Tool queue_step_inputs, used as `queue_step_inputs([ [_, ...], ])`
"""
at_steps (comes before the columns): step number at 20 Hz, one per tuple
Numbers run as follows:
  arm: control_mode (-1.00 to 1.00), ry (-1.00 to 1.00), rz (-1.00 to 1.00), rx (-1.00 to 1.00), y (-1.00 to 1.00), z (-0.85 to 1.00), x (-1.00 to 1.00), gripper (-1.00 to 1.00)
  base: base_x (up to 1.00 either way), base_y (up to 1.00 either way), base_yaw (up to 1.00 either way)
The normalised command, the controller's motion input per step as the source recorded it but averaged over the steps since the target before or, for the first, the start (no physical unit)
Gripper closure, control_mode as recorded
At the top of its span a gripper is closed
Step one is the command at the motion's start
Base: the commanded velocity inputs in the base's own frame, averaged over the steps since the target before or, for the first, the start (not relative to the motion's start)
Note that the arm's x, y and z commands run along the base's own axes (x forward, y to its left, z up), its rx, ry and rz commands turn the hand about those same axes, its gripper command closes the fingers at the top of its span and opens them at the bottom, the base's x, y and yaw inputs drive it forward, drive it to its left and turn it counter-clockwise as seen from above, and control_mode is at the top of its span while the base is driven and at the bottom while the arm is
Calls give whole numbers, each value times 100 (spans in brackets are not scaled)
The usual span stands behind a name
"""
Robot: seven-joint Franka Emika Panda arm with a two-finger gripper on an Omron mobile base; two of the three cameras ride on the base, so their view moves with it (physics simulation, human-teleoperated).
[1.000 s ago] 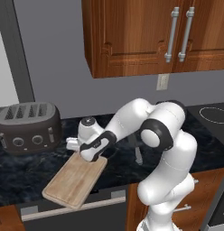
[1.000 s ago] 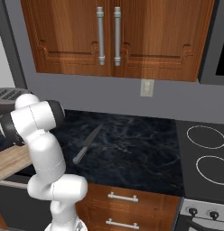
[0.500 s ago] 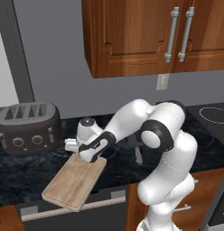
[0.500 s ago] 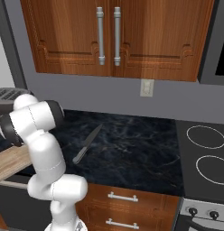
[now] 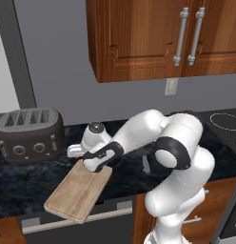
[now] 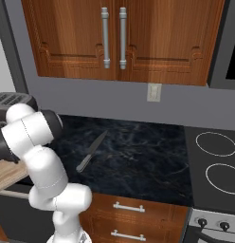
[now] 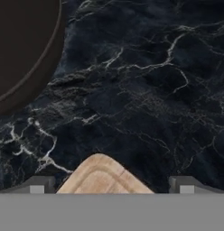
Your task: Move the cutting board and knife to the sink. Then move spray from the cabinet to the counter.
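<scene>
The light-tan cutting board [image 5: 77, 193] lies on the black counter [image 5: 24, 186], its near end jutting past the front edge. My gripper [image 5: 93, 164] hangs low over the board's far corner. In the hand view the rounded corner of the cutting board [image 7: 102, 178] sits between my gripper's [image 7: 111, 185] fingers, which stand wide apart with gaps on both sides, so it is open. The knife [image 6: 91, 152] rests on the counter [image 6: 138, 156] to the right of the arm. Both doors of the cabinet [image 6: 114, 38] are closed. The sink and the spray are out of view.
A dark toaster [image 5: 29, 133] stands on the counter just left of the board and appears as a dark curved body [image 7: 23, 45] ahead of the hand. A stove top [image 6: 216, 161] with ring burners lies at the right. A wall outlet [image 6: 154, 91] sits below the cabinet.
</scene>
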Motion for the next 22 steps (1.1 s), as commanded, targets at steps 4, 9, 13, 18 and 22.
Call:
queue_step_inputs([
  [4, -100, -13, 17, 0, 0, 25, -30, -100, 0, 0, 0],
  [9, -100, -5, 14, 0, 0, 16, -48, -100, 0, 0, 0],
  [13, -100, -4, 10, 0, 0, 32, -36, -100, 0, 0, 0],
  [18, -100, 0, 9, 0, 0, 43, -34, -100, 0, 0, 0],
  [22, -100, 1, 9, -3, 0, 42, -37, -100, 0, 0, 0],
])
